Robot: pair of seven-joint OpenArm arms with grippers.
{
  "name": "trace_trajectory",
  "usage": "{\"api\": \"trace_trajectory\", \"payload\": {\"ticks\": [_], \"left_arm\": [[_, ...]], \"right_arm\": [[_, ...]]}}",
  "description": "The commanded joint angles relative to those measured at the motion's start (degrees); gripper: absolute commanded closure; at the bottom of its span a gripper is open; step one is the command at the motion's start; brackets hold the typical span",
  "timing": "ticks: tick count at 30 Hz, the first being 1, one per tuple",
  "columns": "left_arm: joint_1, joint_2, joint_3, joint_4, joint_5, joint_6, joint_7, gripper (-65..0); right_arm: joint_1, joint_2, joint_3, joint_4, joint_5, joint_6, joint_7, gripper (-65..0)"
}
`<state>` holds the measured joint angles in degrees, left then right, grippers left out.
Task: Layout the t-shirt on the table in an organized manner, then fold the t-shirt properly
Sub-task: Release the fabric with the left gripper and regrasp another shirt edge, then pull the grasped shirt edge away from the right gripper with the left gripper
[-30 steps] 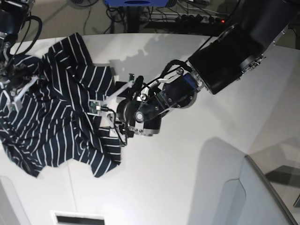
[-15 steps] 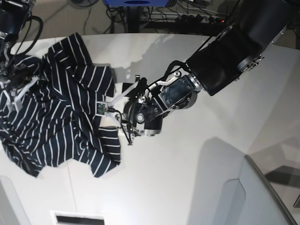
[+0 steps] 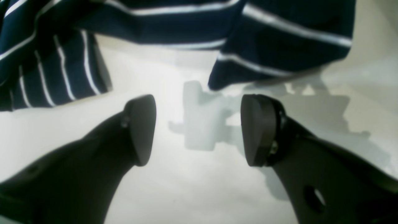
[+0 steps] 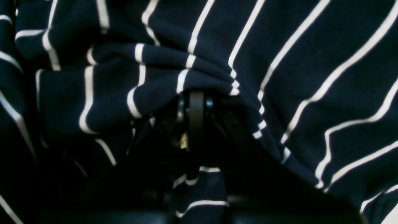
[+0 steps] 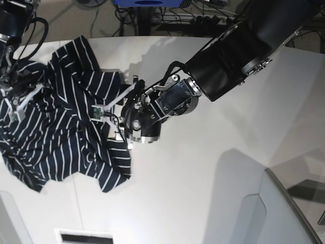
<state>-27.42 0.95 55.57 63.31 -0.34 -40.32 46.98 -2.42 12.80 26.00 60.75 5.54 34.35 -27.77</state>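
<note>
White, smooth tabletop [image 5: 203, 168] with a curved far edge fills the base view, cables and a dark floor behind it at twelve o'clock. A crumpled dark navy t-shirt with thin white stripes [image 5: 61, 127] lies at nine o'clock. The left gripper [image 5: 109, 114] sits low at the shirt's three o'clock edge, jaws apart over bare table, nothing between them; in its wrist view the fabric hangs just beyond the fingertips [image 3: 143, 127]. The right gripper [image 4: 196, 102], at ten o'clock, has its jaws pressed together, clamped on a bunched fold of shirt.
</note>
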Motion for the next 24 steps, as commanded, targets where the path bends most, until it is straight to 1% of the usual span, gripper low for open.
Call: {"api": "trace_trajectory", "payload": {"ticks": [1, 4, 6, 14, 20, 21, 22, 24], "left_arm": [[-1.1, 0.8, -0.3, 0.6, -2.0, 0.3, -1.5, -39.7], [-1.2, 0.7, -0.2, 0.5, -6.0, 0.3, -2.3, -39.7], [-1.3, 0.7, -0.2, 0.5, -7.4, 0.3, -2.3, -39.7], [-1.2, 0.9, 0.3, -2.7, -7.9, 0.3, -2.4, -39.3], [-0.8, 0.9, 0.4, -2.8, -8.1, 0.3, -2.4, -39.0], [-0.8, 0.9, 0.4, -2.8, -8.1, 0.3, -2.4, -37.2], [-0.8, 0.9, 0.4, -2.8, -8.1, 0.3, -2.4, -33.6], [-0.8, 0.9, 0.4, -2.8, -7.9, 0.3, -2.4, -23.0]], "right_arm": [[-0.8, -0.9, -0.5, -0.8, -3.1, 0.4, -5.5, -0.6], [-0.9, -0.9, -0.5, -0.8, -3.1, 0.4, -5.5, -0.6], [-0.9, -0.9, -0.5, -0.8, -3.1, 0.4, -5.5, -0.6], [-0.7, -0.8, -0.5, -0.8, -3.1, 0.4, -5.5, -0.6], [-0.7, -0.8, -0.5, -0.8, -3.1, 0.4, -5.5, -0.6], [-0.7, -0.8, -0.5, -0.8, -3.1, 0.4, -5.5, -0.6], [-0.7, -0.8, -0.5, -0.8, -3.1, 0.4, -5.5, -0.6], [-0.7, -0.8, -0.5, -0.8, -3.1, 0.4, -5.5, -0.6]]}}
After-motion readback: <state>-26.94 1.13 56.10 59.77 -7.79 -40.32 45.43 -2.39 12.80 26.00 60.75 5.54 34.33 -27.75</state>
